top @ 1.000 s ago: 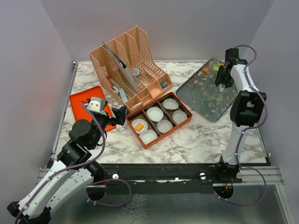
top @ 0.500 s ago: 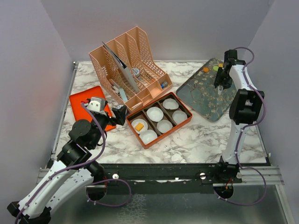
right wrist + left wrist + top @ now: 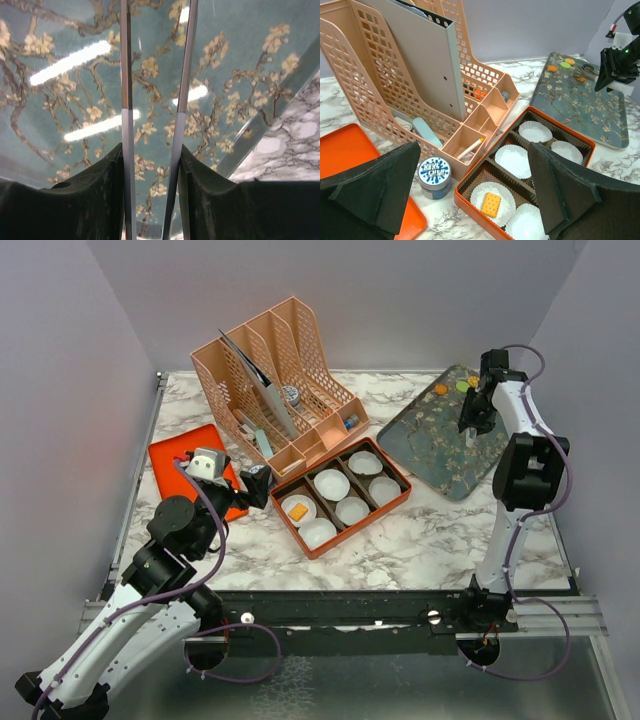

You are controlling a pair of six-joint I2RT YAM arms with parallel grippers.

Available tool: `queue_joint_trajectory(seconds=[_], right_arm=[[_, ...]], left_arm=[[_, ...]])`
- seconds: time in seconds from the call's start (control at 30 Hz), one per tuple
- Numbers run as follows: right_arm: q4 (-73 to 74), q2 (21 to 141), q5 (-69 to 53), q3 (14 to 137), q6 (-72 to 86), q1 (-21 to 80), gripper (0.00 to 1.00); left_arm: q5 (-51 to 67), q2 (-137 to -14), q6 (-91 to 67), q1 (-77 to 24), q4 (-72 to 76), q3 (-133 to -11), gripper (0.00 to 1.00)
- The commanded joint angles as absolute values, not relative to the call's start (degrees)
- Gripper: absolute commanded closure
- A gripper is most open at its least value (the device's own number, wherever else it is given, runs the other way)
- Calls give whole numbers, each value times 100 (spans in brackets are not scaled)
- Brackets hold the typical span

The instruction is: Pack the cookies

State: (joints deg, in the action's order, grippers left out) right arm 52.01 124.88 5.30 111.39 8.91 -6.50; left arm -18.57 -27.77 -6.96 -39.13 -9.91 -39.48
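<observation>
A yellow-orange square cookie (image 3: 298, 511) lies in a white paper cup in the orange box (image 3: 395, 502); it also shows in the left wrist view (image 3: 491, 204). Small orange rounds (image 3: 440, 389) and a green round (image 3: 462, 385) sit at the far end of the teal floral tray (image 3: 435, 445), and show in the left wrist view (image 3: 555, 65). My right gripper (image 3: 472, 420) hovers over that tray, shut on metal tweezers (image 3: 126, 100) that point down at it. My left gripper (image 3: 258, 485) is open and empty beside the box's left end.
A peach desk organizer (image 3: 280, 380) stands at the back, behind the box. A round blue-and-white tin (image 3: 434, 176) sits between the organizer and a flat orange lid (image 3: 185, 460) on the left. Other white cups (image 3: 535, 131) in the box are empty.
My right gripper with the tweezers has sunk slightly toward the floral tray. The left arm has not moved.
</observation>
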Motion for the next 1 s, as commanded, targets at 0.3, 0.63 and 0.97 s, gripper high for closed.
queue_joint_trajectory(seconds=[0.3,0.63,0.97], right_arm=[[4896,10970,48,9682,835,-501,87],[4707,10095,-117,8801,888,-7,95],[4676,9133,-150,8159,941,1040,95]], left_arm=[[-1908,-2786,-659,-3833,-853,-3894,1],[-1925,-2843,-659,-3738,-853,-3885,1],[-1925,-3008,-666,-3602,-858,-3884,1]])
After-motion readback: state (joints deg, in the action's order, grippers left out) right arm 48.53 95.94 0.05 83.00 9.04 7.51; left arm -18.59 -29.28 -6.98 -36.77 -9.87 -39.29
